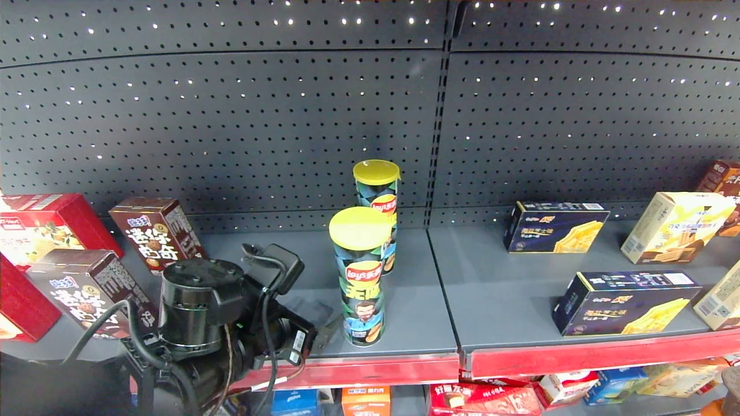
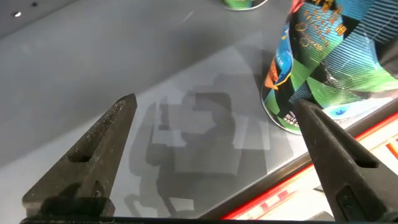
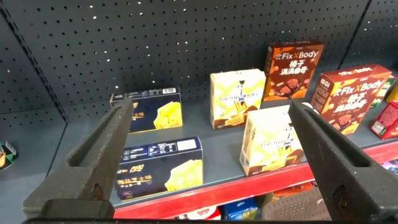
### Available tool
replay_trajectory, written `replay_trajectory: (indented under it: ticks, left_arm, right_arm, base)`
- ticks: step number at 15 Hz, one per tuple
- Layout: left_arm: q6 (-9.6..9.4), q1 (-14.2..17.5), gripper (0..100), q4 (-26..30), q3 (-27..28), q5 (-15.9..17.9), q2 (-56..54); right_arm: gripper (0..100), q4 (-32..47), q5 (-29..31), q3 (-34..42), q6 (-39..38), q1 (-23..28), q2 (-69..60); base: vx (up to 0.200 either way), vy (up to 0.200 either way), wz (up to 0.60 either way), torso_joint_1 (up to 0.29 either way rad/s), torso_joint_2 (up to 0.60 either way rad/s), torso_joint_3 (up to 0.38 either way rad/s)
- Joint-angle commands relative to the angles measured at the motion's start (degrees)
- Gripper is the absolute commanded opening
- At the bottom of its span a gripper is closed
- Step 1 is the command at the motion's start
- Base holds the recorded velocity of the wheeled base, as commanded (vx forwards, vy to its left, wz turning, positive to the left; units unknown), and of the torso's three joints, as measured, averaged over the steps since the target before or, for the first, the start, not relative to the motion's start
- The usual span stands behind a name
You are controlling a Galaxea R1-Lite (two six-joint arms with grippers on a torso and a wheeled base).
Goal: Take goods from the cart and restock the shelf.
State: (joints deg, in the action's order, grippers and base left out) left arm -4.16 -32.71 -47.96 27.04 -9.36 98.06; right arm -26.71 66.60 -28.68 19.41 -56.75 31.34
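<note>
Head view shows us the front can (image 1: 359, 277) upright near the red front edge of the shelf (image 1: 404, 323), with the back can (image 1: 377, 196) right behind it; we cannot tell if the two touch. The left gripper (image 2: 211, 112) hangs low over the shelf board, jaws spread wide and holding nothing, and one finger (image 2: 329, 149) is just beside the foot of the front can. Here we see the main risk: the can is tall and narrow, so a small side push from that finger could tip it, and it may roll over the edge or knock the back can. The right gripper (image 3: 211, 109) is also spread and empty, facing the neighbour bay where the dark blue boxes (image 3: 158, 168) and cream boxes (image 3: 270, 146) lie. Both cans carry yellow lids pressed on, and all boxes look closed, so we cannot see what is inside.
</note>
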Motion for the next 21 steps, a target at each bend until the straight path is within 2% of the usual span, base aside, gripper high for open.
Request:
replay_trajectory:
  ticks: [1,21]
  left_arm:
    - [0.03,-0.78,100,-0.03,0.65,-0.04,0.82]
    - [0.47,-1.75,100,-0.12,3.02,-0.13,2.66]
  right_arm:
    - [100,-0.01,0.2,0.03,0.1,0.06,-0.14]
    - [100,0.08,0.9,0.38,1.51,-0.03,-1.81]
  base:
    - [0.0,0.0,0.0,0.0,0.0,0.0]
    - [0.0,0.0,0.0,0.0,0.0,0.0]
